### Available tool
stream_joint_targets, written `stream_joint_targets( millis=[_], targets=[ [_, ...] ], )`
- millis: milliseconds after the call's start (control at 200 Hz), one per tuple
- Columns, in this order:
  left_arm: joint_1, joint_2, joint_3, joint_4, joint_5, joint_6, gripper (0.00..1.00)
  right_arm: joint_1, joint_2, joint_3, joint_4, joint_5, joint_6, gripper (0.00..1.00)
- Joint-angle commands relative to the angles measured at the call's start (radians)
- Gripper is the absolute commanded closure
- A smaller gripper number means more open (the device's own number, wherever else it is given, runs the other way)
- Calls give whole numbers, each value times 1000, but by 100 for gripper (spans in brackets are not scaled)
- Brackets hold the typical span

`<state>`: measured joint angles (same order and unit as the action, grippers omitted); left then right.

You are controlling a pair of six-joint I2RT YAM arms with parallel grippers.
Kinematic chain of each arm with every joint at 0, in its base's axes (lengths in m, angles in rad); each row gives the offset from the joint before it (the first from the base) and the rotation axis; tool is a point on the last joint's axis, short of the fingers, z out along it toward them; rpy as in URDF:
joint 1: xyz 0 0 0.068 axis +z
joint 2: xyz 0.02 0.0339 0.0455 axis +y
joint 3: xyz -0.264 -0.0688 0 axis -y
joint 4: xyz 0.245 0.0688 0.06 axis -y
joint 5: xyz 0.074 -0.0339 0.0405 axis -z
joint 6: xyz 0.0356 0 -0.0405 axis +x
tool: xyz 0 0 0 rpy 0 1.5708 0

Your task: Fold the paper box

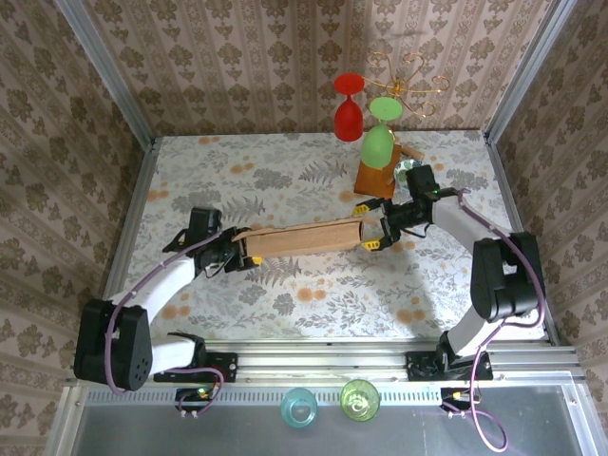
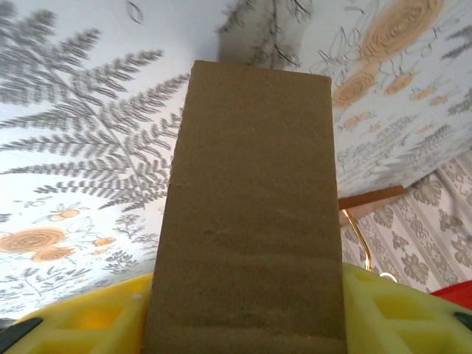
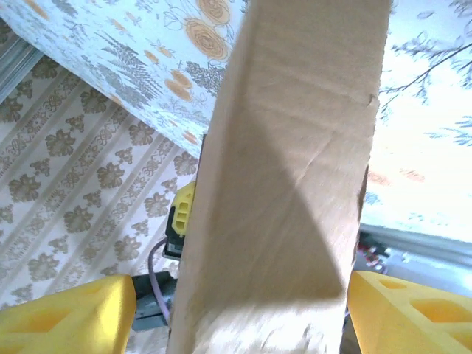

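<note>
The paper box (image 1: 304,237) is held up over the middle of the worktop (image 1: 285,180), between the two arms. The left fingers (image 2: 398,310) pinch one end. The right fingers (image 3: 66,310) stand wide around the other end, with a gap on one side. The folding looks partway done. Next, I think the right fingers need a new hold to bend a flap up.

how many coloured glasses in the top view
4. A red glass and a green glass hang upside down at the far edge; a teal glass and a second green glass stand before the arm bases.

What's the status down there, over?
Left gripper clamped on one end of the paper box. Right gripper open, jaws astride the other end. Wooden stand close behind it, over.
</note>
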<state>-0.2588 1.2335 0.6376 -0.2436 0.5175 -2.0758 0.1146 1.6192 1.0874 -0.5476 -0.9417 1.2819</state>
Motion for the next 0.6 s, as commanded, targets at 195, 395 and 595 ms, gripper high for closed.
stream_joint_targets(
  millis=[195,395,595],
  targets=[
    [110,-32,68,-299,24,100,74,-11,-201,150,-266,359,-556,31],
    [176,27,139,-426,40,223,74,152,-315,160,-233,603,-1019,49],
    [204,83,177,-444,41,272,73,273,-274,219,-252,713,-1334,47]
  ],
)
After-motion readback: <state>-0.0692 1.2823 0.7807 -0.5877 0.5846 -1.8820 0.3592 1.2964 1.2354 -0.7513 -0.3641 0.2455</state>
